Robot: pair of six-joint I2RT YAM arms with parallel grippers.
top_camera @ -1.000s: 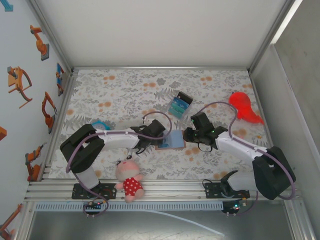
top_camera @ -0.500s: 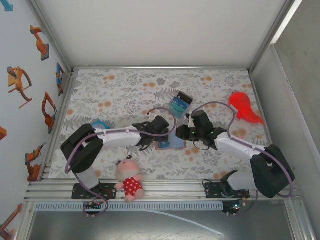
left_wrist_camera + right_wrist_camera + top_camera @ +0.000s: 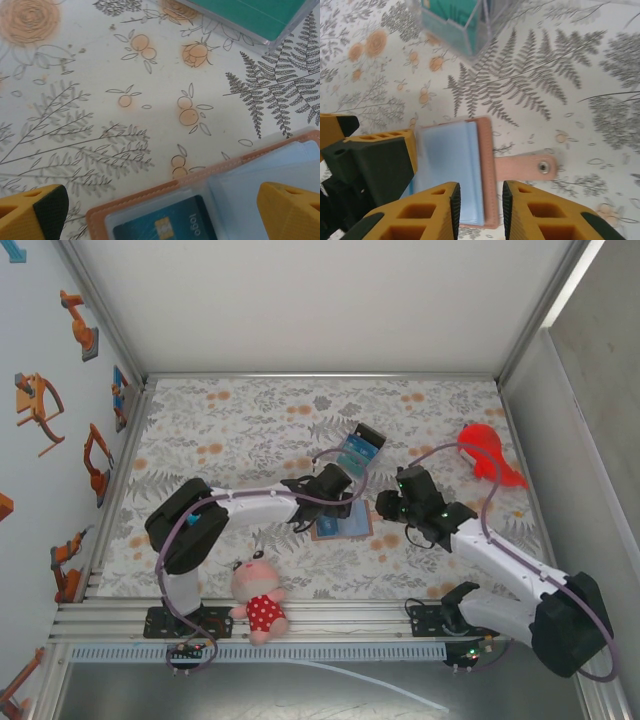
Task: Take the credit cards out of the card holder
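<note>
The card holder [image 3: 342, 524] lies open and flat on the flowered cloth, pinkish-tan outside and blue-grey inside. Its snap tab [image 3: 525, 167] sticks out to the right. A dark blue credit card [image 3: 165, 227] with a gold chip sits in a clear sleeve of the holder [image 3: 150, 197]. My left gripper [image 3: 162, 212] hangs over the holder's left half, open wide, with nothing between its fingers [image 3: 35, 212]. My right gripper [image 3: 480, 200] hovers over the holder's right edge [image 3: 487, 170]. Its jaws stand a little apart, with gaps on both sides of that edge.
A clear case of teal and blue cards stands just behind the holder, close to both grippers. A red object [image 3: 488, 452] lies at the back right. A plush doll in a red dress [image 3: 258, 598] sits at the near edge.
The left arm has stretched further right over the holder. The right gripper has pulled back to the right and its jaws have parted a little. The holder now lies open.
</note>
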